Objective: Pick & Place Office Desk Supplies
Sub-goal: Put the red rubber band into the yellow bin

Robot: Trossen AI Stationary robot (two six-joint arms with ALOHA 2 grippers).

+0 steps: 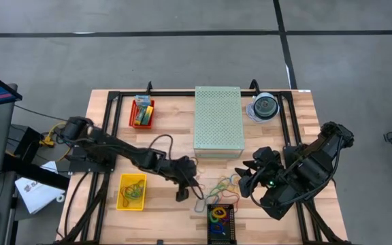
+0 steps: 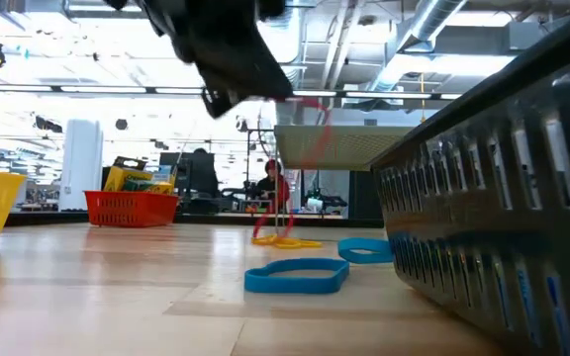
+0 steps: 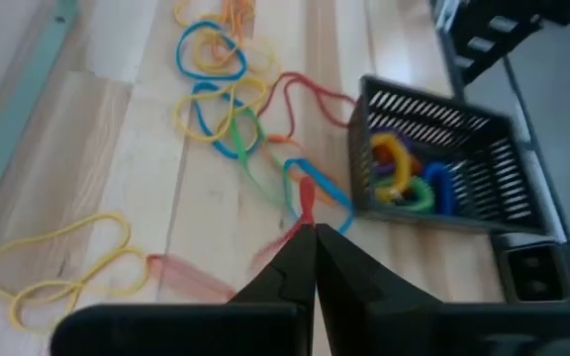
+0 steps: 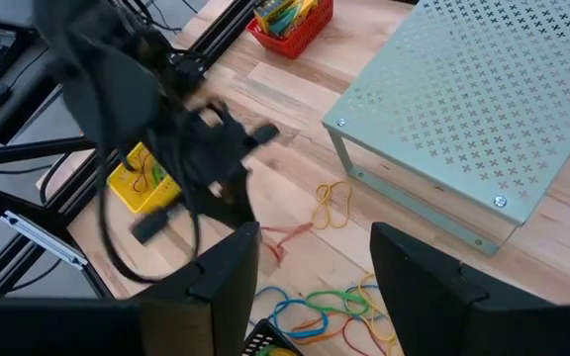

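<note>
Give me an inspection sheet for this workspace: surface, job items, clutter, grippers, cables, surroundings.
Surface: wooden table, black frame rails at its sides.
Job's things: loose rubber bands on the table; more in the yellow bin and black basket; crayon boxes in the red bin.
Clutter: pale green perforated box; clear disc case.
Grippers: left gripper shut on a red rubber band; right gripper open, above the loose bands.
Cables: black cable looping off the left arm.
Surroundings: monitor and papers left of the table; person in the background room.

The rubber bands [image 3: 228, 94] are blue, yellow, green, orange and red. A pale green box [image 1: 218, 120] carries a dotted perforated pattern, and the baskets are yellow [image 1: 132, 192], red [image 1: 141, 113] and black [image 1: 222, 223].
</note>
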